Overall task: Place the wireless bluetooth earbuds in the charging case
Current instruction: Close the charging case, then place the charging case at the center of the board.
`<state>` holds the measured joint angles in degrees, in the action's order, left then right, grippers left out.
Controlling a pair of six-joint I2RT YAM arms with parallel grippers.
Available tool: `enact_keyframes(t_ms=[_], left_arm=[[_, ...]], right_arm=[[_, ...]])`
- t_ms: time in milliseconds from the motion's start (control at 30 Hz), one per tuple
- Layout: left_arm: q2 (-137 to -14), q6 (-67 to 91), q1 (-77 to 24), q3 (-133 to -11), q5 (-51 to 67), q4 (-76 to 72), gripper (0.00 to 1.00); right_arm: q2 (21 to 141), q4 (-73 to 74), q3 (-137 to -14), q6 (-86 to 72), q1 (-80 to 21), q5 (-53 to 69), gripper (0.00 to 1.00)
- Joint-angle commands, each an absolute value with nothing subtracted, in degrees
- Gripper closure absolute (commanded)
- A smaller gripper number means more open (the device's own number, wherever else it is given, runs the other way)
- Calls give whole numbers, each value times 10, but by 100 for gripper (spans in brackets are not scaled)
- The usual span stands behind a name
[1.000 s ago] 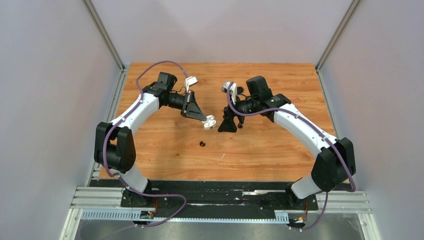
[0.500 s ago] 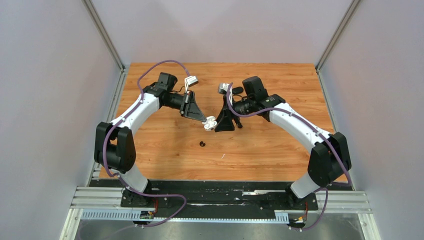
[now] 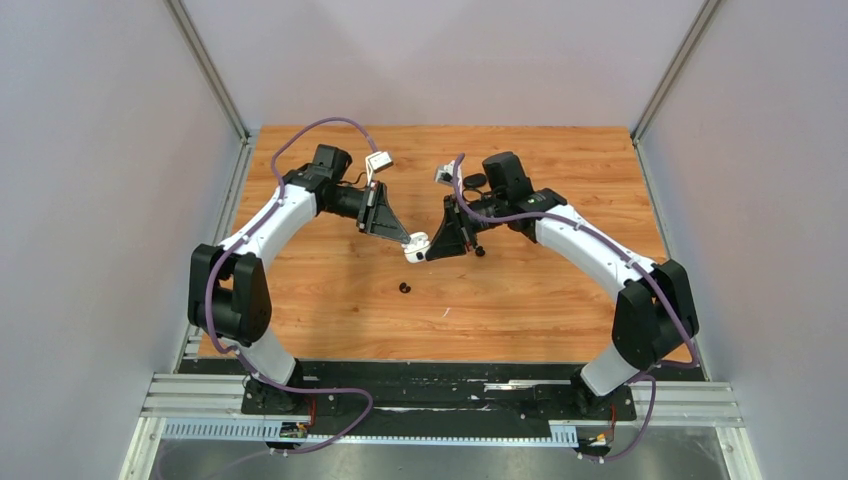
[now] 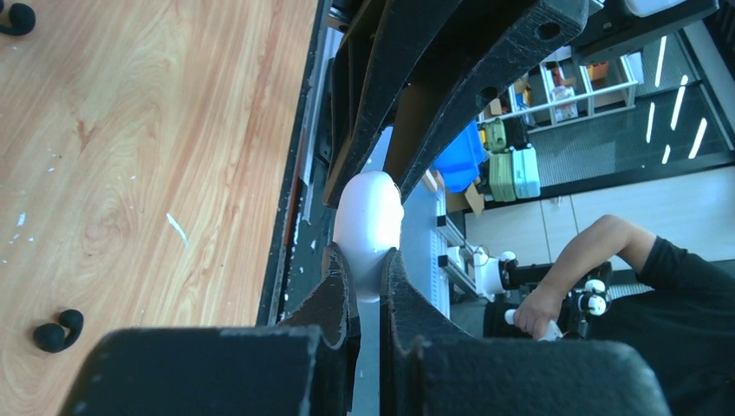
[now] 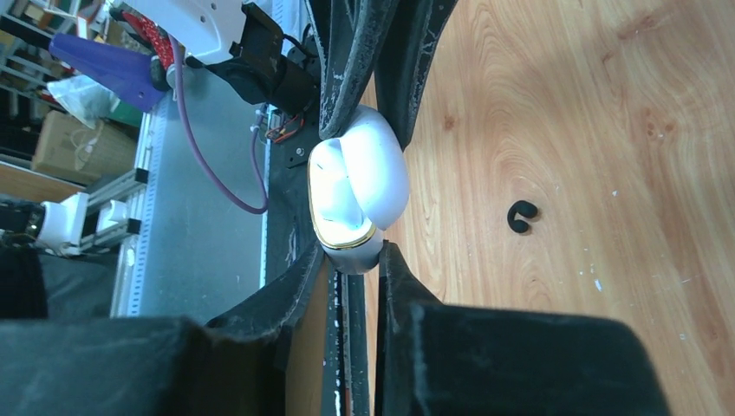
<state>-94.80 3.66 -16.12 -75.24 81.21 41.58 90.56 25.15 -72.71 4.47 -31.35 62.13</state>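
From above, the white case (image 3: 416,245) hangs over the middle of the counter (image 3: 330,290), pinched from both sides: the left claw (image 3: 404,238) reaches in from the left and the right claw (image 3: 432,249) from the right, their tips almost meeting around it. One black earbud (image 3: 404,288) lies on the wood just in front of the claws, apart from both; at this size the case's contents cannot be made out. In the left wrist view, the left claw (image 4: 368,260) is clenched on the narrow lower end of the case (image 4: 368,212), one finger on each side. The right claw (image 4: 368,186) comes down from the top of the view and clamps the rounded far end. Two black earbuds lie on the counter to the left, one at the top corner (image 4: 16,17) and one low down (image 4: 57,329), both well apart from the case. In the right wrist view, the right claw (image 5: 354,260) grips the end of the case (image 5: 360,186) that carries a gold rim, while the left claw (image 5: 364,121) closes on the domed white part above it. The two parts stand at an angle, the lid seemingly ajar, and only white shows inside, so whether an earbud sits within cannot be told. A black earbud (image 5: 521,216) lies on the counter (image 5: 563,104) to the right, clear of both claws.
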Motion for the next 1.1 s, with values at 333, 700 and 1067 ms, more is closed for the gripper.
enact_keyframes(t_ms=[333, 700, 1067], left_arm=[[-905, 1, -189, -774, 802, 434, 56], [-896, 60, -196, -758, 549, 370, 42], [-918, 89, -163, -739, 465, 387, 38]], right_arm=[[945, 129, -719, -124, -282, 597, 100], [951, 148, -671, -133, -229, 581, 100], [925, 191, -512, -65, -11, 519, 100]])
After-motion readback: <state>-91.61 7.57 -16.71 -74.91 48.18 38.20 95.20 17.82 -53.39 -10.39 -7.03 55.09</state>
